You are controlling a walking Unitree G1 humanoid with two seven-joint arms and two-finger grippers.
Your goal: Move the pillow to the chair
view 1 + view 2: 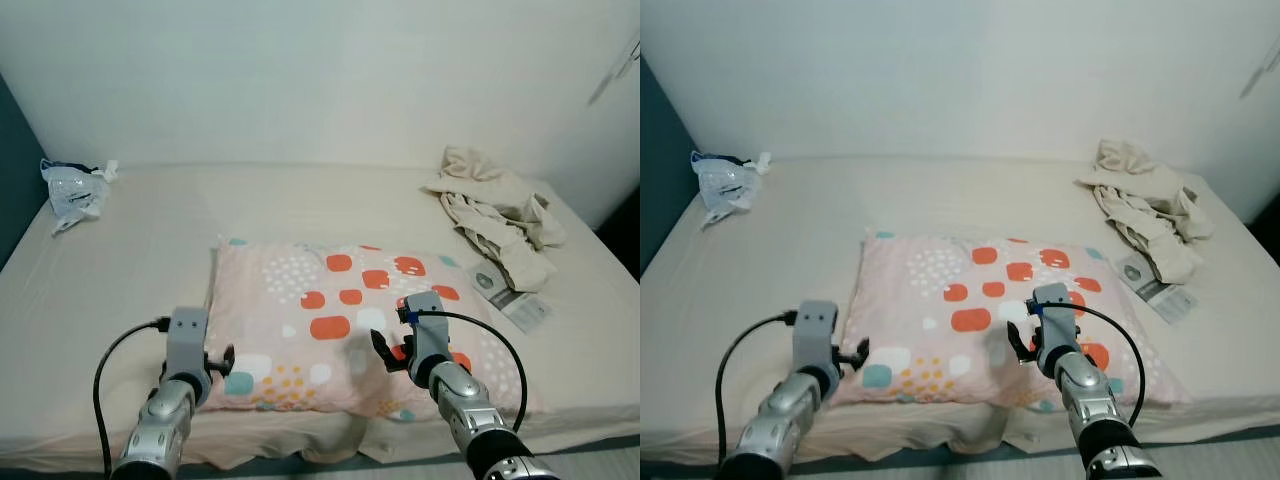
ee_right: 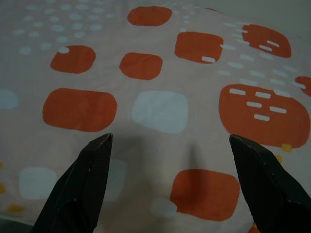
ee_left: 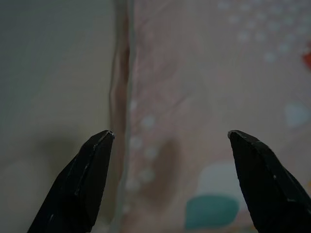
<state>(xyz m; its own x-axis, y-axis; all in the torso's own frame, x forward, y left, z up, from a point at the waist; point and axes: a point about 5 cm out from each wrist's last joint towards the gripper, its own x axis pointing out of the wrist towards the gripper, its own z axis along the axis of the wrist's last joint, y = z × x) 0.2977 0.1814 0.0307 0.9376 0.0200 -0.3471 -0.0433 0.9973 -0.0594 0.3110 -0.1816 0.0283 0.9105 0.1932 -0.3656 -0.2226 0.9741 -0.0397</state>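
Left eye view: the left gripper [image 1: 222,362] hovers wide open at the pillow [image 1: 340,320]'s near-left edge, while the right gripper [image 1: 390,352] hovers spread, empty, above its patterned top. Pillow lies ungrasped on the bed [image 1: 150,240]; lifting and carrying apparently remain.

Evenly, softly lit from above in the head views, sharp throughout, without glare. Faint shadow cast on the pillow [image 1: 340,320] under the right gripper [image 1: 390,350]. Dimmer at the wrists; left wrist view blurred, fingers [image 3: 82,184] black.
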